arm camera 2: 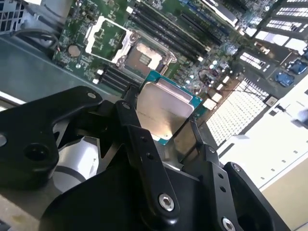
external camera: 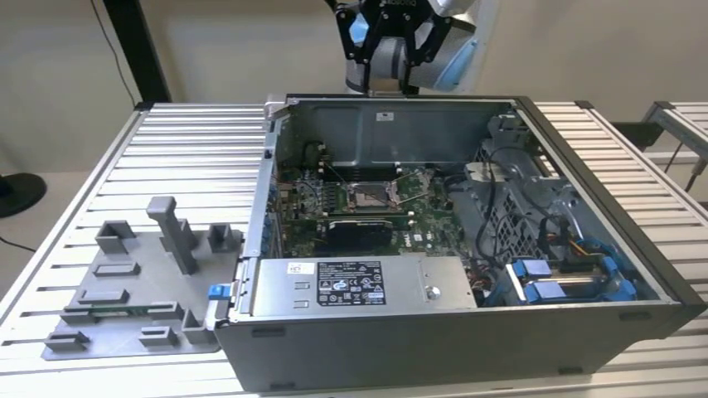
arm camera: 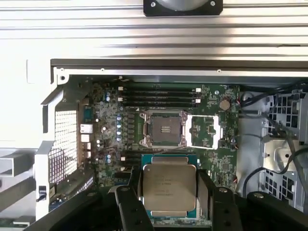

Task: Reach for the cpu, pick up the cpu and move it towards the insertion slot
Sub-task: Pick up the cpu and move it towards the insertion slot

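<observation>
CPU carried above the open case, short of its socket.

The computer case (external camera: 465,249) lay open on the slatted bench (external camera: 188,141), its motherboard (arm camera: 110,120) facing up so the insertion slot (arm camera: 163,129) near the board's middle was exposed, frame swung aside. The gripper (arm camera: 169,192) pinched the cpu (arm camera: 169,187) by two opposite edges, plate level and silver side up, held over the board's edge beside the slot, apparently for a flat descent.

Cpu (arm camera: 169,188) top: brushed silvery metal, matt. Insertion slot (arm camera: 163,130): shiny metal frame. Jaws: black, semi-gloss.
</observation>
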Controlling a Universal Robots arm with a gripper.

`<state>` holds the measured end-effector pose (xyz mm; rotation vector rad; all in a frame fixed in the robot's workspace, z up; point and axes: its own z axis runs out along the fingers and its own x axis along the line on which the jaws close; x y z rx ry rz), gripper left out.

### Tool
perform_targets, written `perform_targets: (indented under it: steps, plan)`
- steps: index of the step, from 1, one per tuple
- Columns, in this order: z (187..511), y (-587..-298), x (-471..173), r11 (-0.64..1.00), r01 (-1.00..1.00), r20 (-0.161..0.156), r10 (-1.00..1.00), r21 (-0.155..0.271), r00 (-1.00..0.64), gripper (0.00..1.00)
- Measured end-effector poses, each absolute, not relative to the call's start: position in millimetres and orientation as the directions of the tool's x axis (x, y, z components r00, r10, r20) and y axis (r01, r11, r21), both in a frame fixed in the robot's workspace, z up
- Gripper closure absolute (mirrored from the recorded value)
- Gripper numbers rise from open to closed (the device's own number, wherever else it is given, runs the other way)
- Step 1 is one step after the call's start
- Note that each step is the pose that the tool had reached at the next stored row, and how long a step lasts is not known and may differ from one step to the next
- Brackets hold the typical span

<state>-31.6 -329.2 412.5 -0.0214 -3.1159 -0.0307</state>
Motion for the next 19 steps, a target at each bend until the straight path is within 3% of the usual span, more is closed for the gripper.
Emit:
perform_targets:
  steps: [19]
  plan:
    - [412.3, -310.9, -26.9, 1.000, 0.014, 0.026, 0.013, 0.020, -1.000, 1.00]
